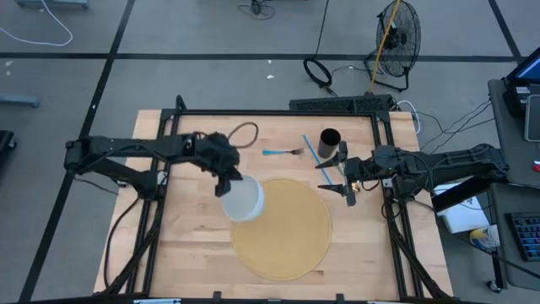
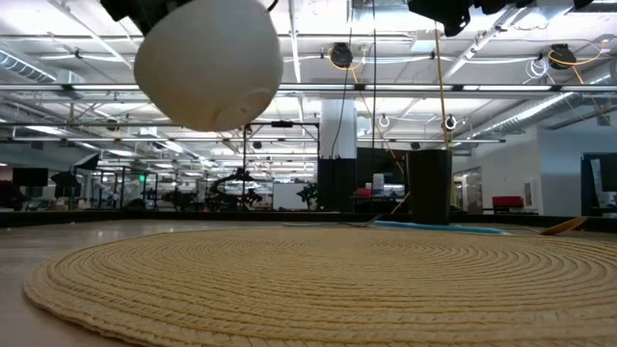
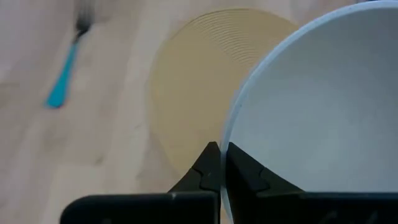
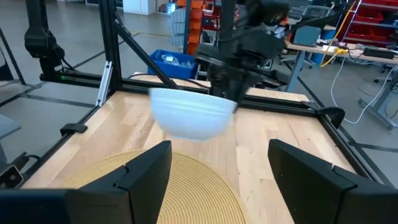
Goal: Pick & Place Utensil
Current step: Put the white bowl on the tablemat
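Observation:
My left gripper (image 1: 229,182) is shut on a white bowl (image 1: 243,201) and holds it in the air over the left edge of the round woven mat (image 1: 283,228). In the low view the bowl (image 2: 207,63) hangs well above the mat (image 2: 318,280). My right gripper (image 1: 342,180) is open, hovering at the mat's right far side and touching nothing; its fingers (image 4: 149,168) stand wide apart, facing the bowl (image 4: 189,112). A blue-handled fork (image 1: 283,152) and a thin blue utensil (image 1: 316,159) lie on the table, beside a black cup (image 1: 330,139). My left gripper (image 3: 221,149) pinches the bowl's rim (image 3: 231,134) on the side toward the table's far left, one finger inside the bowl and one outside. The bowl is lifted clear of the mat, its opening facing up, and it extends from the fingers toward the table's near right.
The mat covers the table's middle and near part. The fork (image 3: 65,74), the thin blue utensil and the upright black cup (image 2: 429,188) sit near the far edge, close to my right gripper. A cable loop (image 1: 245,133) hangs from my left arm. A black frame edges the table.

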You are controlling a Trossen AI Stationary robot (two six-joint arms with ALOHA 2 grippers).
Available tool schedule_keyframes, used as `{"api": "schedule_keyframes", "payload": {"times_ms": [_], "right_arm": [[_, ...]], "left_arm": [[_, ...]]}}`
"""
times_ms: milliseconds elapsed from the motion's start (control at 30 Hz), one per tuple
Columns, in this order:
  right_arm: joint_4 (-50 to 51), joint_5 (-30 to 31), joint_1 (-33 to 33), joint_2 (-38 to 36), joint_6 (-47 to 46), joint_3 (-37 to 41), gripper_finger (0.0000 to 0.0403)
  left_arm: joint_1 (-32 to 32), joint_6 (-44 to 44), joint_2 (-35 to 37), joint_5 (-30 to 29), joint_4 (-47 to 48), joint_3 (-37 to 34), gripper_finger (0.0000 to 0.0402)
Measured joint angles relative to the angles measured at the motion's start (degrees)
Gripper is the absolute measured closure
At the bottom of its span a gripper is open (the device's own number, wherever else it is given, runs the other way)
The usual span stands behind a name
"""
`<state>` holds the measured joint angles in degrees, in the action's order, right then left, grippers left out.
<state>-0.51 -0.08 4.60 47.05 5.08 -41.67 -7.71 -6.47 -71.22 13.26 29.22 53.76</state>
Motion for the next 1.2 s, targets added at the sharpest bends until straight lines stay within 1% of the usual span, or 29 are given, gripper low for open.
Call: {"api": "schedule_keyframes", "payload": {"times_ms": [167,300,500,700,767,867,967,1133,1200], "right_arm": [[1.35,0.0,0.0,0.02,0.12,0.0,0.014],[2.71,0.0,0.0,0.02,0.11,0.0,0.014],[2.69,-0.01,0.0,0.01,-1.13,0.9,0.014],[2.15,-0.02,0.0,0.02,-1.18,2.53,0.014],[2.01,0.0,-0.02,0.02,-1.18,2.83,0.014],[2.06,-0.01,-0.01,0.02,-1.18,3.04,0.014],[1.65,-0.02,-0.02,0.02,-1.07,3.04,0.014],[0.96,-0.02,-0.02,0.0,-1.03,3.04,0.014],[1.11,-0.02,0.0,0.0,-1.38,3.04,0.014]], "left_arm": [[7.0,-3.45,-2.3,-3.45,-6.89,0.02,0.0397],[10.5,-4.78,-5.33,-5.23,-13.06,0.04,0.0397],[11.97,-6.91,-10.13,-5.84,-14.65,0.02,0.0397],[11.33,-10.66,-14.75,-5.77,-20.12,0.09,0.0397],[10.87,-12.34,-16.13,-5.73,-18.2,0.4,0.0397],[10.62,-14.22,-18.89,-5.82,-16.03,2.69,0.0397],[11.26,-13.7,-21.83,-5.75,-12.18,7.77,0.0397],[13.03,-9.26,-27.74,-5.91,3.24,18.66,0.0397],[13.89,-8.0,-29.12,-6.94,8.42,21.98,0.0397]]}}
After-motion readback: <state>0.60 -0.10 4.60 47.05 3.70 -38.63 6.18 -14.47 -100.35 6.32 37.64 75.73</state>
